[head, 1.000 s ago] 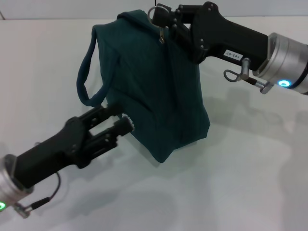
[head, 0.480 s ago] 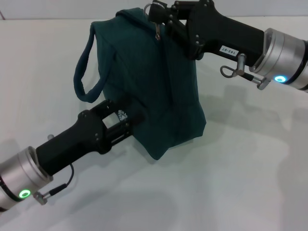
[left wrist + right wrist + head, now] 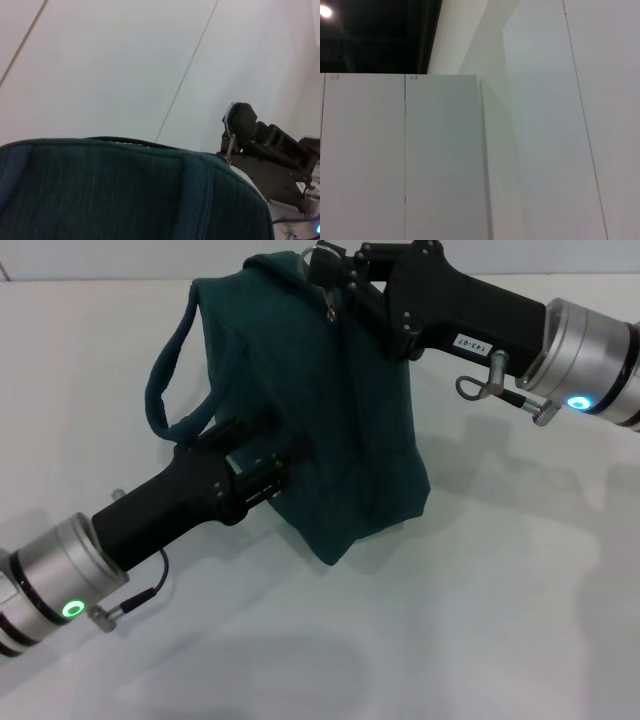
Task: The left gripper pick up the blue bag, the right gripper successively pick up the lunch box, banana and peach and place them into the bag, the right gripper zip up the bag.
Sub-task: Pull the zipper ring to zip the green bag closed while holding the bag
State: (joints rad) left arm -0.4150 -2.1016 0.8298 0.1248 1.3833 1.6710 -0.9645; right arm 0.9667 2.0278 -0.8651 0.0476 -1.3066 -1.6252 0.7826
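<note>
head view: the blue bag [image 3: 340, 430] stands mid-desk [image 3: 480, 620]. the right claw [image 3: 328, 268], at 12 o'clock, is clamped on the zip pull [image 3: 328, 302]; the left claw [image 3: 270, 462] presses its 9 o'clock side — grip unclear. left wrist view: bag fabric and the right claw. judgement: zipping step — next, draw the pull along.
</note>
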